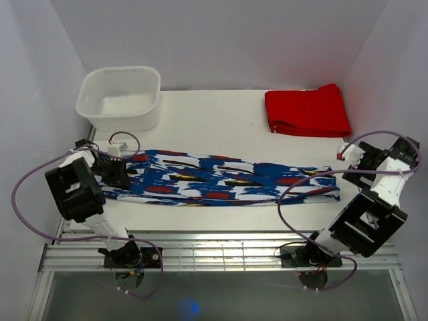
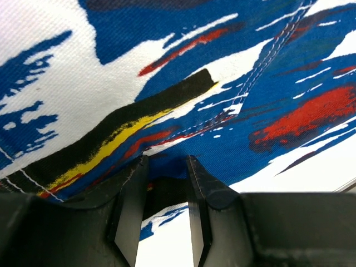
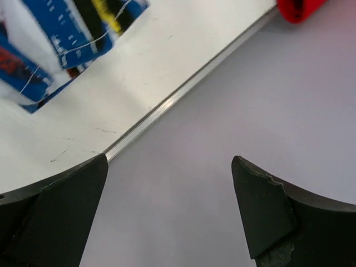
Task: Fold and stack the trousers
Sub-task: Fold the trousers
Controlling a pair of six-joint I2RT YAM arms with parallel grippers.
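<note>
The printed trousers point(image 1: 221, 177) lie stretched left to right across the white table point(image 1: 214, 127), folded lengthwise into a long strip. My left gripper point(image 1: 127, 172) is at their left end. In the left wrist view its fingers point(image 2: 203, 189) stand close together with the blue print point(image 2: 222, 83) lying beyond the tips point(image 2: 167, 161). My right gripper point(image 1: 344, 164) hovers just past the right end, apart from the cloth. In the right wrist view it is wide open and empty point(image 3: 169, 167), with a corner of the trousers point(image 3: 50, 44) at the upper left.
A plain red folded garment point(image 1: 307, 110) lies at the back right and shows as a sliver in the right wrist view point(image 3: 297, 8). A white plastic tub point(image 1: 120, 117) stands at the back left. Grey walls close in the table on both sides.
</note>
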